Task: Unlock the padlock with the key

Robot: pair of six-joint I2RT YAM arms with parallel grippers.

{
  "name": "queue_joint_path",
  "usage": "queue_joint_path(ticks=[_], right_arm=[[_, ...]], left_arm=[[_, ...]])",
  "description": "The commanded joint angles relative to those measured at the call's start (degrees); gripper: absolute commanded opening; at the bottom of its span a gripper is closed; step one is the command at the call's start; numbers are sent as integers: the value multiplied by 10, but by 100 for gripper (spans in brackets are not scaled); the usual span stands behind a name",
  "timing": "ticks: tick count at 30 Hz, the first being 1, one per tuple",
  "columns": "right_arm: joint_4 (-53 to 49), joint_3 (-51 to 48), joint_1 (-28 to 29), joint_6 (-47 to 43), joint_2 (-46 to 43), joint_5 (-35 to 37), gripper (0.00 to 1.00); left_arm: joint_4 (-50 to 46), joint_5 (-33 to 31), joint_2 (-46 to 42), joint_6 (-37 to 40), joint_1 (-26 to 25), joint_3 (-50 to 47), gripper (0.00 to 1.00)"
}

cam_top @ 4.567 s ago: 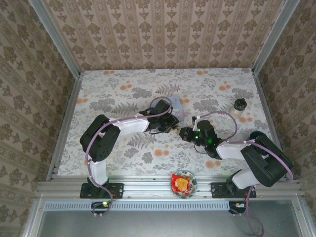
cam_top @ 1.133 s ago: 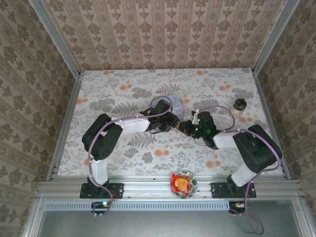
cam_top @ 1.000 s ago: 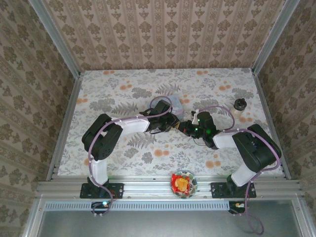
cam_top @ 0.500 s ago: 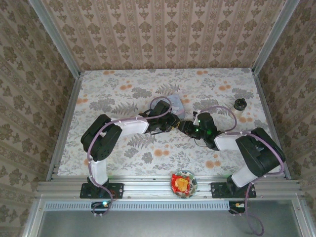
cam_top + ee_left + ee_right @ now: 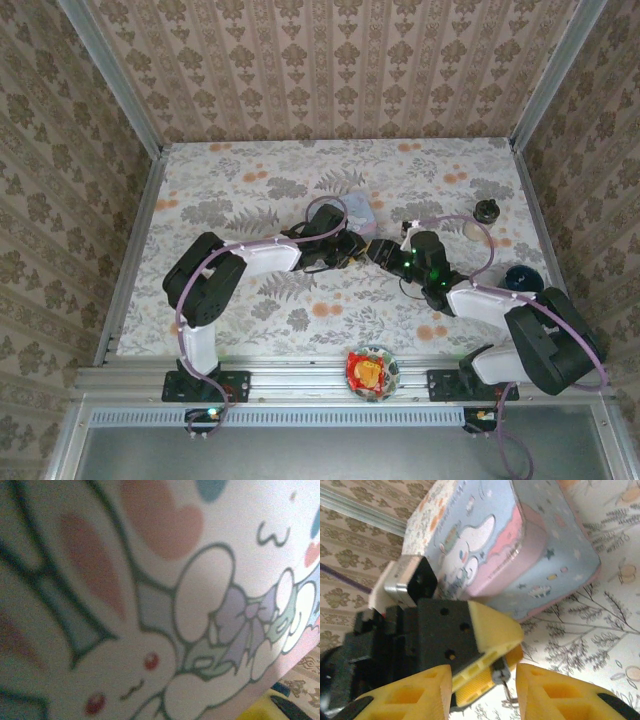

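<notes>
The right gripper (image 5: 482, 676) is hanging spread just beside the left gripper (image 5: 518, 643), which is pinching, seemingly, the padlock (image 5: 500, 672). A tin (image 5: 520, 555) is crowding behind.

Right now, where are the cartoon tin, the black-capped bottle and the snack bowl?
cartoon tin (image 5: 490, 540): right wrist view, on its printed lid.
black-capped bottle (image 5: 487, 210): top external view, on the cap.
snack bowl (image 5: 392, 382): top external view, on its right rim.
</notes>
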Motion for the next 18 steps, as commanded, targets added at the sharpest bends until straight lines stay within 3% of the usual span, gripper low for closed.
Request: queue_joint_path(ticks=[1,12,18], right_arm=[[18,-7,12,-10,14,18,39],[50,17,29,-8,88,9,25],[61,22,29,2,101,14,4]], left_arm=[[-57,105,33,-56,-10,-19,23],[-55,108,28,-58,-9,-25,24],[-52,104,24,-35,-9,-18,33]])
